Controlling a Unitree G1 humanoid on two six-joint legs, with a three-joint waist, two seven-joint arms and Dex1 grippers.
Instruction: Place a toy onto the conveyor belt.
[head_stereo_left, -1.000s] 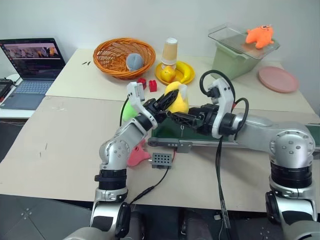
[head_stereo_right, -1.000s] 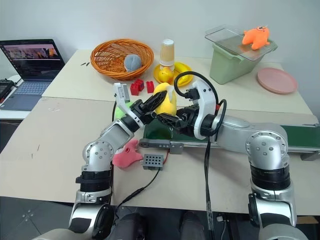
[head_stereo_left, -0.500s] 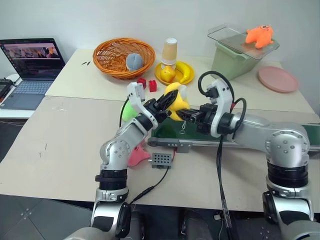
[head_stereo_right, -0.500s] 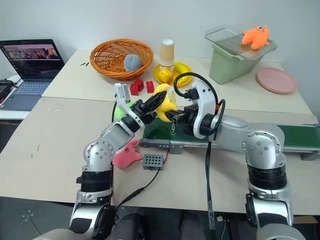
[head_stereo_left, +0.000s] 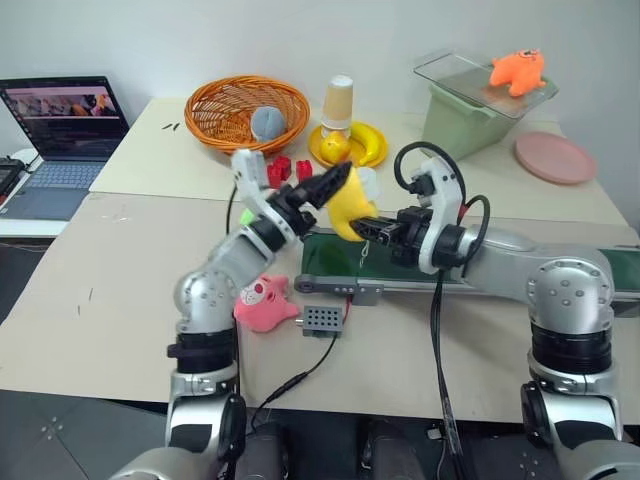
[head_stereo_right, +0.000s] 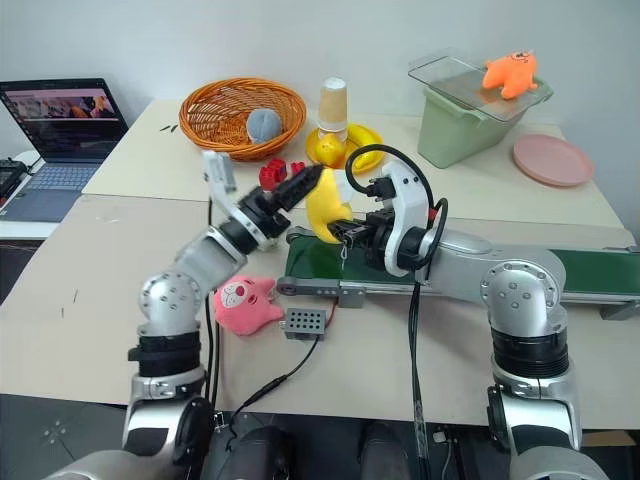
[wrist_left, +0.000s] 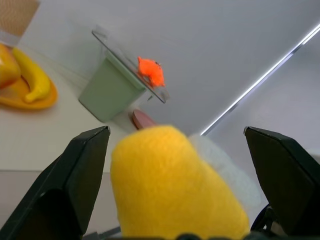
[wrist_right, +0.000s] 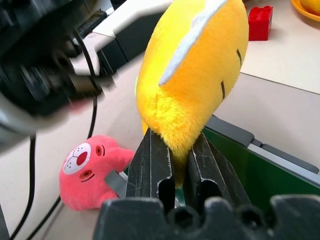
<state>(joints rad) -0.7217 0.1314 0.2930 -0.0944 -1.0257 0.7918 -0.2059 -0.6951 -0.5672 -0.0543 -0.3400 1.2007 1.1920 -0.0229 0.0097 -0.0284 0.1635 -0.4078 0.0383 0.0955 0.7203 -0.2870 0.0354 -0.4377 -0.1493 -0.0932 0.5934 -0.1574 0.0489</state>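
A yellow plush toy (head_stereo_left: 350, 203) with a white patch hangs just above the left end of the dark green conveyor belt (head_stereo_left: 335, 262). My right gripper (wrist_right: 173, 159) is shut on the toy's lower edge, reaching in from the right. My left gripper (head_stereo_left: 333, 180) comes from the left at the toy's top and is open. In the left wrist view its fingers (wrist_left: 75, 172) stand wide apart on either side of the toy (wrist_left: 165, 185) without pressing it. A small grey perforated box (head_stereo_left: 322, 320) lies in front of the belt's end.
A pink plush toy (head_stereo_left: 262, 303) lies on the table left of the belt. Behind are an orange basket (head_stereo_left: 248, 112), red bricks (head_stereo_left: 290, 168), a yellow plate (head_stereo_left: 372, 147) with a banana and a cup, a green bin (head_stereo_left: 470, 110) with an orange toy on its lid, a pink plate (head_stereo_left: 555, 157) and a laptop (head_stereo_left: 65, 130).
My right gripper shut on the yellow toy. My left gripper then let go of it, opened wide and drew up and to the left, uncovering the pink toy.
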